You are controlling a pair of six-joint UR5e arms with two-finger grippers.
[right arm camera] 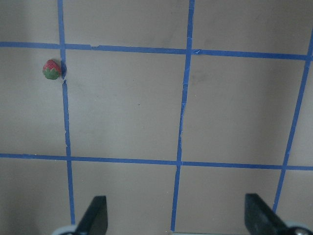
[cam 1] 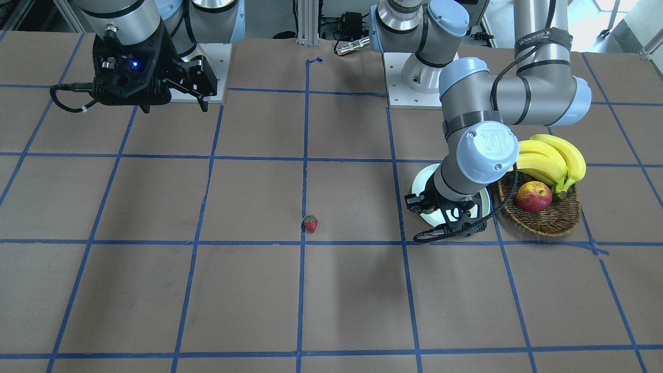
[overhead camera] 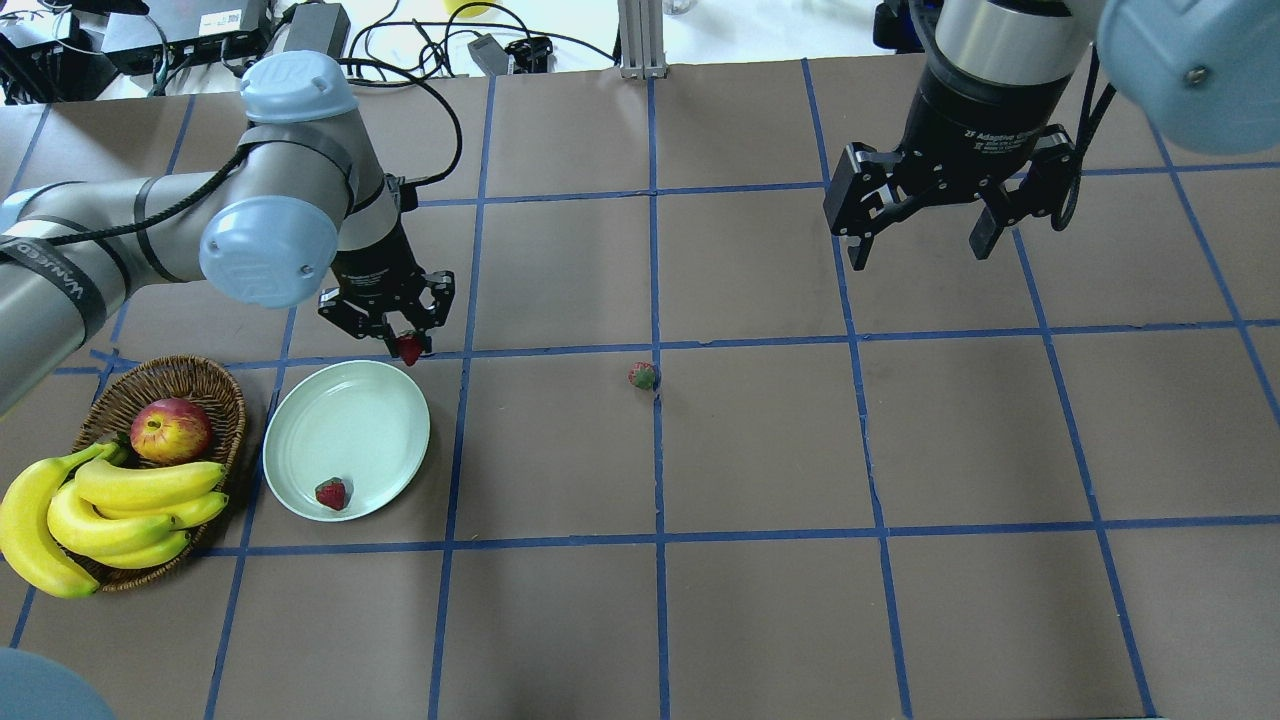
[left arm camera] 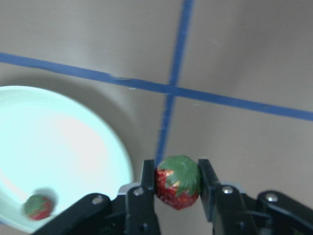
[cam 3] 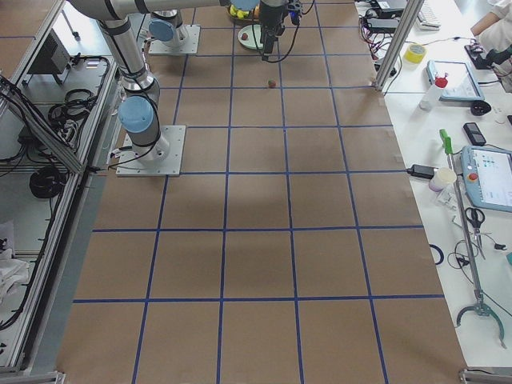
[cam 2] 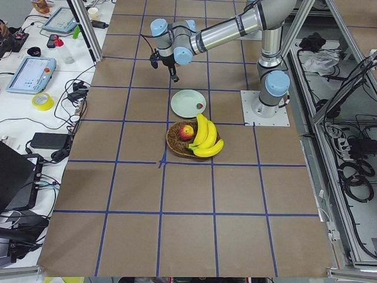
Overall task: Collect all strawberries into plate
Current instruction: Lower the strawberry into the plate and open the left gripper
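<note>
My left gripper (overhead camera: 405,343) is shut on a strawberry (left arm camera: 178,181), held in the air just beyond the far rim of the mint-green plate (overhead camera: 345,420). The held berry also shows in the overhead view (overhead camera: 409,348). A second strawberry (overhead camera: 331,493) lies in the plate near its front rim and shows in the left wrist view (left arm camera: 38,206). A third strawberry (overhead camera: 643,376) lies on the table at its middle, on a blue tape line, and shows in the front view (cam 1: 310,223) and the right wrist view (right arm camera: 51,69). My right gripper (overhead camera: 920,238) is open and empty, high above the table's right half.
A brown wicker basket (overhead camera: 110,400) holding an apple (overhead camera: 170,429) and bananas (overhead camera: 100,505) stands just left of the plate. The table is brown with blue tape grid lines. Cables and boxes lie past its far edge.
</note>
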